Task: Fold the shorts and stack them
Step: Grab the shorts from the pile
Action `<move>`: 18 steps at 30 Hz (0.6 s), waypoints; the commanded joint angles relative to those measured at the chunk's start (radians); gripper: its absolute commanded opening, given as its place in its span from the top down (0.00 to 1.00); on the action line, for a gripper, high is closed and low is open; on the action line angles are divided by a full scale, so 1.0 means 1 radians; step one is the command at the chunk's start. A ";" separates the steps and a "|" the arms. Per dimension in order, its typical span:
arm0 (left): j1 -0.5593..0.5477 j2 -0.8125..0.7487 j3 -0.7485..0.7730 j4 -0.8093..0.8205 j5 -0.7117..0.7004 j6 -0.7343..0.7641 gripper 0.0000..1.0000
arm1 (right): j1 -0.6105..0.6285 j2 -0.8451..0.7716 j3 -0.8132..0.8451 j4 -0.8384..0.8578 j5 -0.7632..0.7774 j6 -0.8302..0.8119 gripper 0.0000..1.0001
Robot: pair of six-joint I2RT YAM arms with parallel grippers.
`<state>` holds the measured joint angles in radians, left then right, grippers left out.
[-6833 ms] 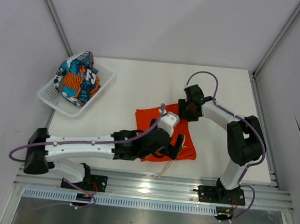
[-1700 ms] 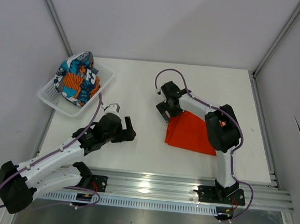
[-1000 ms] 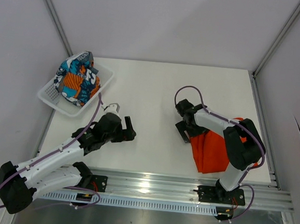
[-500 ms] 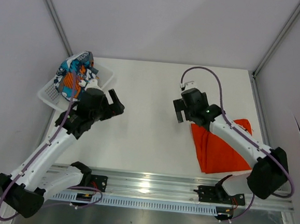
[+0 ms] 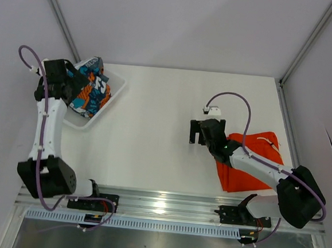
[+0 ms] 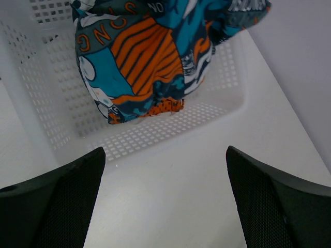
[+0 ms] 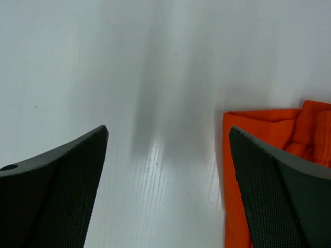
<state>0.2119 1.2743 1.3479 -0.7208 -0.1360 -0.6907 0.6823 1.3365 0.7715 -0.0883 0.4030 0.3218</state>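
Setting: a white table boxed in by pale walls, with metal posts in the far corners.

Top view, left gripper: it is over the near-left side of a white mesh basket; whether it is wide or narrow is hard to tell here.
Top view, patterned shorts: bunched in the basket, just beyond that gripper, in blue, orange, white and black.
Top view, right gripper: jaws spread wide and empty, over bare table.
Top view, orange shorts: plain bright orange, folded into a flat wedge behind this gripper, partly under its arm, with a white drawstring on top.

Left wrist view, left gripper: both black fingers stand far apart with nothing between them.
Left wrist view, patterned shorts: heaped ahead of the fingertips, leaning on the basket's far wall; a striped orange panel and a round white shape show.
Left wrist view, writing: white letters on the cloth, cut off by folds, with no whole word readable.

Right wrist view, right gripper: wide apart, holding nothing, with a soft shadow on the table between the fingers.
Right wrist view, orange shorts: their folded edge lies just beside the right-hand finger, outside the jaws.
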 commanded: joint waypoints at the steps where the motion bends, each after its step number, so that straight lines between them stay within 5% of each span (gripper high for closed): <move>1: 0.072 0.176 0.077 0.004 0.033 -0.047 0.01 | 0.036 -0.059 -0.060 0.237 0.094 0.019 0.01; 10: 0.169 0.503 0.152 0.090 0.055 -0.211 0.06 | 0.039 -0.082 -0.156 0.364 0.097 0.020 0.01; 12: 0.165 0.542 0.163 0.133 0.076 -0.240 0.22 | 0.040 -0.089 -0.167 0.369 0.094 0.028 0.00; 17: 0.113 0.491 0.194 0.201 0.053 -0.237 0.99 | 0.036 -0.122 -0.190 0.380 0.089 0.022 0.01; 18: 0.100 0.476 0.212 0.189 0.043 -0.228 1.00 | 0.036 -0.125 -0.193 0.381 0.091 0.022 0.00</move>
<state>0.3538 1.8355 1.4677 -0.6060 -0.0761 -0.9073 0.7185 1.2472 0.5911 0.2211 0.4629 0.3325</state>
